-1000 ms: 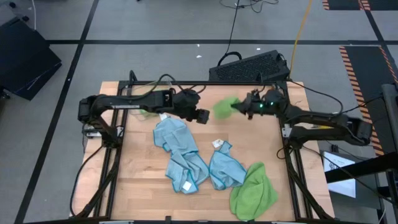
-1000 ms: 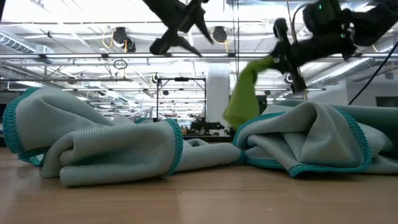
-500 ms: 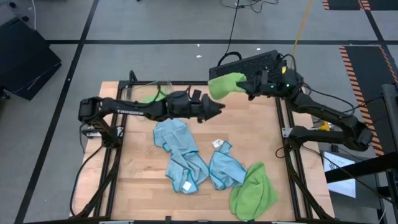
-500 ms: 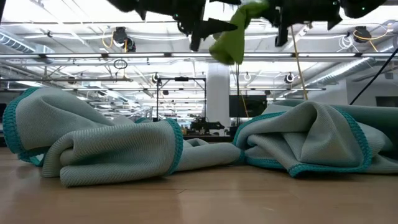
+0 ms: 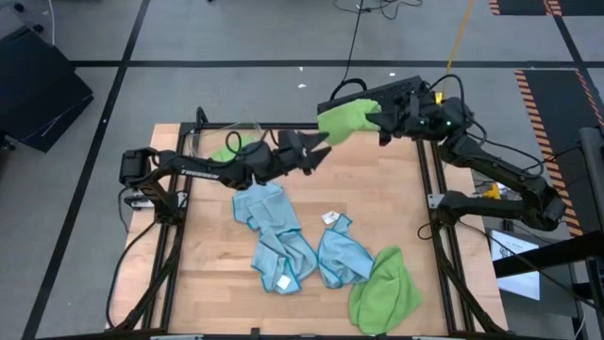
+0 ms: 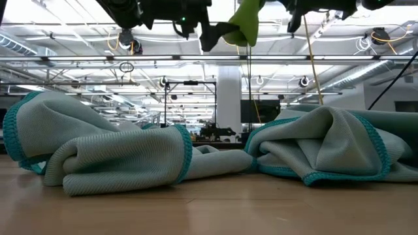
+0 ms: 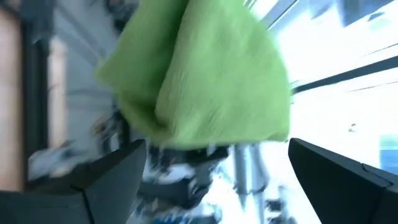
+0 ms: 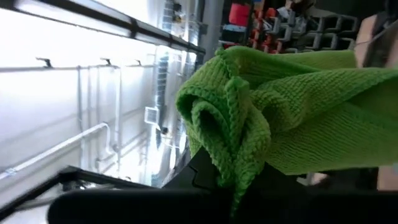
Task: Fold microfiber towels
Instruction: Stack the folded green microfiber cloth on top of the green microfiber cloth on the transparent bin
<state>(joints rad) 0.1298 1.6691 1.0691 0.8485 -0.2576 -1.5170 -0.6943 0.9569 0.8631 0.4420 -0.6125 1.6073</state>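
That green towel (image 5: 344, 120) up in the air over the far edge of the table (image 5: 217, 283) looks like nothing at all in weight: soft, floppy, bunching wherever it is pinched and drooping everywhere else. I'd say it wants taking by a hemmed corner or edge, since a grab at the middle only gathers a wad. The right gripper (image 5: 385, 121) has its jaws closed tight on a rolled fold of it, the cloth spilling out toward the left arm. The left gripper (image 5: 316, 151) is raised beside the hanging part with its jaws spread wide, the towel just ahead of its fingers (image 7: 106, 180) and between them, but not clamped as far as I can see. Down on the table lie two crumpled blue towels (image 5: 274, 231) near the middle and another green towel (image 5: 385, 291) in a heap at the near edge.
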